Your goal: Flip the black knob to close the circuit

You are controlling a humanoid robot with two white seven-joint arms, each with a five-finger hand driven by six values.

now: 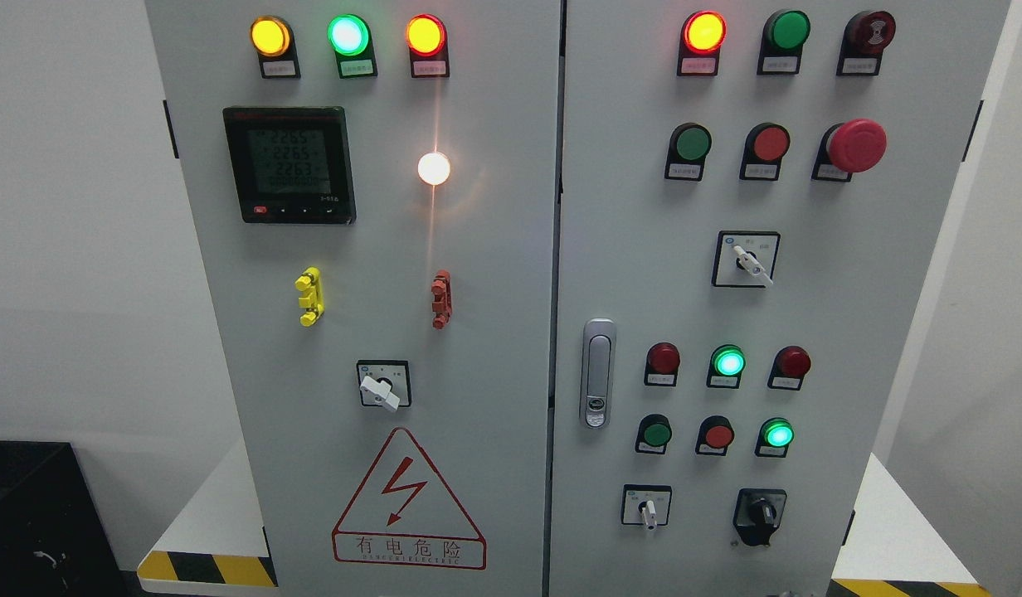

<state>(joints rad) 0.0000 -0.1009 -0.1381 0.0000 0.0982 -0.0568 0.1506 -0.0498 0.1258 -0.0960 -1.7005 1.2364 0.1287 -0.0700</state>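
- The black knob [760, 516] sits in the bottom right corner of the cabinet's right door [893, 332], just right of a small white-handled selector switch [646, 506].
- Looks like a stiff rotary switch to me, hard plastic with a raised rib across the middle. I'd pinch that rib and twist; probably clicks over with some resistance.
- No robot hands in the shot at all, so can't say what the fingers are doing.
- Above it there are rows of pushbuttons and lit green lamps, plus a red mushroom stop button [855, 145] up top.
- The left door [494, 373] has a meter [289, 164] and a lightning warning triangle [409, 502].
- Plain white walls around, hazard-striped plinth [204, 568] underneath.
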